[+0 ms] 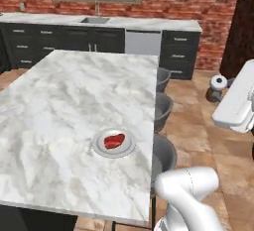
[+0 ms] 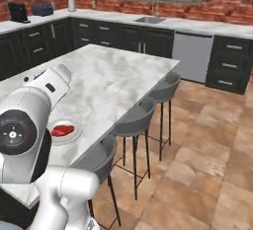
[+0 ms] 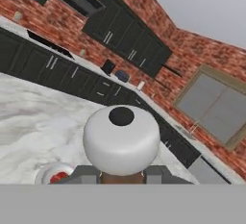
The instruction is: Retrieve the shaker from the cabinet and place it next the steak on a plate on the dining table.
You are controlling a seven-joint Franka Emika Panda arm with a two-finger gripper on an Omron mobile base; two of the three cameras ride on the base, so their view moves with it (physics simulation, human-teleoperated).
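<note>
The shaker (image 3: 121,139) sits right in front of the hand camera, seen from above its cap: a rounded white dome with a dark round spot at its centre, and below it a thin strip of brown wooden body showing between the two grey fingertips (image 3: 85,174). The gripper (image 3: 121,176) has its jaws clenched on that brown body just under the white top, one finger at either side, so the shaker is carried in the air beside the bench (image 1: 64,106), whose marble is white with grey veins. In the hand view the plate (image 3: 44,174) peeks out at about 8 o'clock from the shaker, a pale round rim with the red steak (image 3: 58,176) inside it. From the left base camera the plate (image 1: 99,148) lies on the bench toward its near right part, close to the edge where the grey stools (image 1: 162,108) stand, and the steak (image 1: 114,141) rests near the plate's middle, a small red oval covering roughly a third of the dish. From the right base camera the plate (image 2: 71,134) and steak (image 2: 62,130) show partly behind the white arm (image 2: 29,125), at 9 o'clock in that picture. The dark wall cabinet (image 3: 126,33) with raised-panel doors and thin silver handles hangs on the brick wall (image 3: 192,59) at 12 o'clock of the hand view, well apart from the shaker.
</note>
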